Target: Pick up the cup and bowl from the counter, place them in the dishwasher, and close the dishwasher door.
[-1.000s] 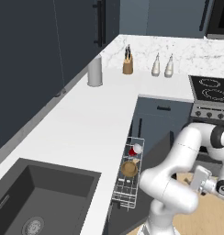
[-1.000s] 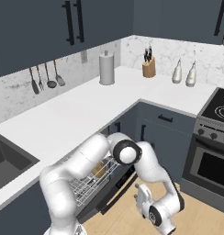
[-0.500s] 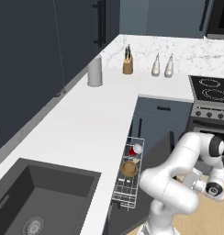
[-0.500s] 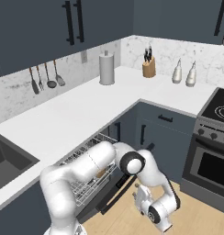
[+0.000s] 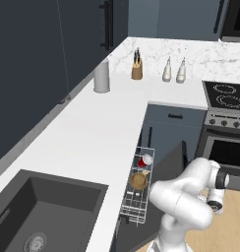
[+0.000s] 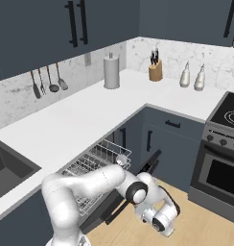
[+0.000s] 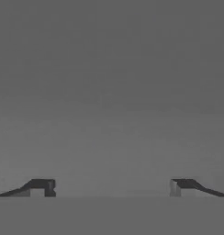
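Bench (image 5: 92, 133): white marbled L-shaped top over dark cabinets, with sink (image 5: 38, 216) and stove (image 5: 225, 96).
Cup (image 5: 144, 160): lying tipped in dishwasher rack (image 5: 136, 189), white mouth toward the door.
Bowl (image 5: 138, 181): in rack, just beside cup.
Dishwasher door (image 6: 138, 185): half raised.
Hand (image 7: 112, 187): fingers wide apart, holding nothing.

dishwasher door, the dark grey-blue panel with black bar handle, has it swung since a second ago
No. The dark grey-blue dishwasher door has stayed half raised by the white wire rack, which stays put with the red cup.

The white arm folds low, elbow bent; the gripper (image 7: 112, 188) holds its two dark fingertips (image 7: 40, 187) wide apart
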You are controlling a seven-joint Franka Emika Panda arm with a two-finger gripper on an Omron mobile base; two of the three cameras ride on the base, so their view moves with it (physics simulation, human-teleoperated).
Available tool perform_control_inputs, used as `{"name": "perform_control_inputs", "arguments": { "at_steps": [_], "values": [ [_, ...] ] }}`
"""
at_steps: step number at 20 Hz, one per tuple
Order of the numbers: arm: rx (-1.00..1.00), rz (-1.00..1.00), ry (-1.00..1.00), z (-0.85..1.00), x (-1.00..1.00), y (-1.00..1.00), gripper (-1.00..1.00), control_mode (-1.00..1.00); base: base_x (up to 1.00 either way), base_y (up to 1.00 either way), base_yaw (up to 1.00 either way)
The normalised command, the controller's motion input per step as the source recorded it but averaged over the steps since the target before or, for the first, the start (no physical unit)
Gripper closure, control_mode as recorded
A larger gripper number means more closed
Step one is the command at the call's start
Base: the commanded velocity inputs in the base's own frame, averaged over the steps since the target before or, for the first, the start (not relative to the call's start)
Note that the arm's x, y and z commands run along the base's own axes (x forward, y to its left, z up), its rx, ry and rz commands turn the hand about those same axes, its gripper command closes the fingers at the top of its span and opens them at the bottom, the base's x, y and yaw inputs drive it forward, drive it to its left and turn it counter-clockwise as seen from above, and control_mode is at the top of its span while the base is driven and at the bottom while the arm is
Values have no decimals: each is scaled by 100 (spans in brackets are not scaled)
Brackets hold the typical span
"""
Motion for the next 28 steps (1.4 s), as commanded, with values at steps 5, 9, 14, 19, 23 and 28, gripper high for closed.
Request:
{"name": "perform_control_inputs", "arguments": {
  "at_steps": [5,9,14,19,23,28],
  "values": [
    [17,26,-50,-21,16,83,-100,-100,0,0,0],
    [52,49,-48,-10,-1,45,-100,-100,0,0,0],
    [56,53,-25,19,0,48,-100,-100,0,0,0],
    [42,32,-35,24,-39,77,-100,-100,0,0,0],
    [17,-35,-40,24,-90,96,-100,-100,0,0,0],
    [11,-58,-25,14,-53,100,-100,-100,0,0,0]
  ]
}}
